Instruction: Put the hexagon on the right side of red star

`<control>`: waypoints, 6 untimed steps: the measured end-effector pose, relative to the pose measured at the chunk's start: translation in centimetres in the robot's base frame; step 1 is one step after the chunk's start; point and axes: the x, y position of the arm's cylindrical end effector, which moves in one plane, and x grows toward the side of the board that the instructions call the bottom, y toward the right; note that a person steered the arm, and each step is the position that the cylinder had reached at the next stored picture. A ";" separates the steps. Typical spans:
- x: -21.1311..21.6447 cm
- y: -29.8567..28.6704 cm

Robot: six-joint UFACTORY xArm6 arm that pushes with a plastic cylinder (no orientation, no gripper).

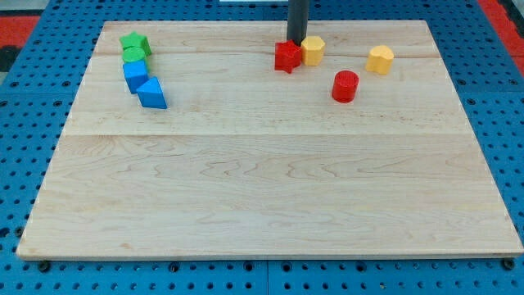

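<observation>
The red star lies near the view's top, a little right of centre. The yellow hexagon sits right against the star's right side, touching it. My tip is just above the two blocks, at the seam between them, close to or touching their top edges. The rod rises out of the view's top.
A red cylinder lies below and right of the hexagon. A yellow heart is further right. At the top left a green star, a green round block, a blue cube and a blue triangle cluster together on the wooden board.
</observation>
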 end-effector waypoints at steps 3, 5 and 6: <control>-2.3 3.1; -0.3 4.1; -1.3 12.2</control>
